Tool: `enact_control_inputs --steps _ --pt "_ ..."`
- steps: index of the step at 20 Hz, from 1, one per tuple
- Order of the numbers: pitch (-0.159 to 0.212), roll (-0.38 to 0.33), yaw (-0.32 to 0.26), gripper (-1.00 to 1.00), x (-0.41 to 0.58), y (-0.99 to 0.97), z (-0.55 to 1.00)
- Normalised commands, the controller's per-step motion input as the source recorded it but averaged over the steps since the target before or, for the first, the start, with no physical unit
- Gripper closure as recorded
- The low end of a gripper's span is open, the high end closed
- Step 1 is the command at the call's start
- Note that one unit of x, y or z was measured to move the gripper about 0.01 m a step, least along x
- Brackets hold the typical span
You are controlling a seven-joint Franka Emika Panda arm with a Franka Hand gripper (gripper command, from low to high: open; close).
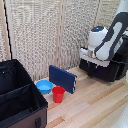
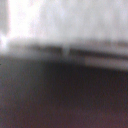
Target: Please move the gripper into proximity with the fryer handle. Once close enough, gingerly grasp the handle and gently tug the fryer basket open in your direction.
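Exterior view: wooden table (image 1: 95, 107). Large black fabric case (image 1: 17, 95) at exterior view's left, lid open, compartments showing no visible contents. Black fryer basket (image 1: 107, 70) at exterior view's right, under white arm (image 1: 112, 37). Hand (image 1: 92, 56) low against fryer's front; fingers hidden, grip state cannot tell. Fryer handle not discernible. Blue flat board (image 1: 62, 78) leaning upright mid-table. Blue bowl (image 1: 44, 86), contents not visible, just beside red cup (image 1: 58, 94). Wrist view: blur only, dark surface close.

Fryer basket (image 1: 107, 70): matte black boxy drawer, far right in the exterior view, on wood surface (image 1: 95, 105). Handle hidden behind arm. Wrist view too blurred.
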Motion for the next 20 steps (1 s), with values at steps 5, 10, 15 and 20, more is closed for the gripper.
enact_control_inputs --steps 5,10,15,20 --pt "-0.083 -0.005 -0.219 1.0 0.109 0.56 -0.35" --pt "-0.021 0.027 -0.209 1.0 0.258 0.41 -0.29" --pt "-0.003 0.047 -0.162 -1.0 0.134 0.14 -0.05" --pt "0.009 0.052 -0.037 -1.0 -0.109 -0.01 0.53"
